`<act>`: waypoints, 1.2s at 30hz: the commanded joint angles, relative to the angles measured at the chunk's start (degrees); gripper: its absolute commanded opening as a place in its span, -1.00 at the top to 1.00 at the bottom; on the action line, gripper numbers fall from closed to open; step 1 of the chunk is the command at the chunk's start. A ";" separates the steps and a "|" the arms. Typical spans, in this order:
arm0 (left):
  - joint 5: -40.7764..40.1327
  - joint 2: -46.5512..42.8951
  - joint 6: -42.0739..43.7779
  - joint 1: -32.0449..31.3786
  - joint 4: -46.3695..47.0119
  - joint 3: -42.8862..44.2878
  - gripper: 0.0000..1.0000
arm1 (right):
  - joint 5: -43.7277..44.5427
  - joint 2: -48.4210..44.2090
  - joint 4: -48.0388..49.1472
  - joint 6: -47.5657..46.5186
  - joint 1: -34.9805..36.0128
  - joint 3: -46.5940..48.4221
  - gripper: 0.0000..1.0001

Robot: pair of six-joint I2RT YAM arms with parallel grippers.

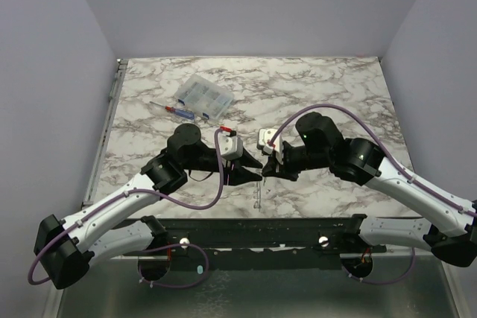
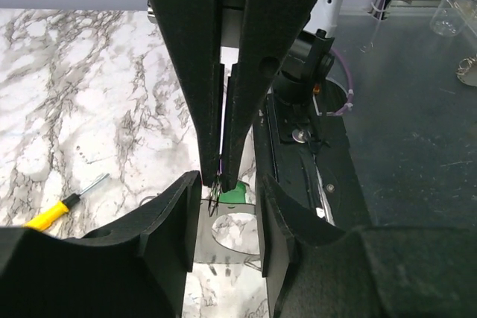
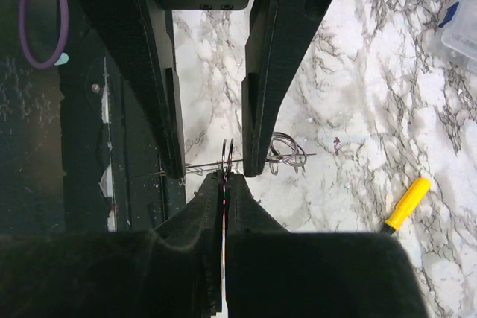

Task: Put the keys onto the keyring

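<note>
In the top view both grippers meet over the middle of the marble table [image 1: 335, 87], my left gripper [image 1: 252, 163] against my right gripper [image 1: 267, 169]. The right gripper [image 3: 226, 176] is shut on the keyring [image 3: 229, 156], a thin wire loop standing out of its tips. In the left wrist view the keyring [image 2: 215, 193] hangs from those shut fingers [image 2: 242, 109]. One of the keys [image 2: 223, 247], a flat grey plate with a hole and a green head [image 2: 237, 196], sits just below it. My left gripper [image 2: 228, 184] is open, its jaws either side of ring and key.
A yellow stick with a black tip [image 3: 406, 202] lies on the marble beside the grippers. Loose wire rings [image 3: 287, 150] lie close to the left fingers. The clear compartment box [image 1: 203, 97] and a screwdriver [image 1: 179, 111] sit at the back left. A black rail [image 1: 261, 232] runs along the near edge.
</note>
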 commanded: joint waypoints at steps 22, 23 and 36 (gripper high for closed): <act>-2.13 0.33 -0.28 -1.73 1.94 -1.18 0.51 | -0.31 -3.46 3.62 0.28 0.32 -0.71 0.98; -2.11 0.26 -0.28 -1.68 1.92 -1.17 0.51 | -0.33 -3.42 3.62 0.29 0.32 -0.71 0.98; -2.88 -0.04 -0.62 -1.77 2.17 -0.12 1.00 | -1.14 -2.59 4.61 0.46 0.32 -0.72 0.98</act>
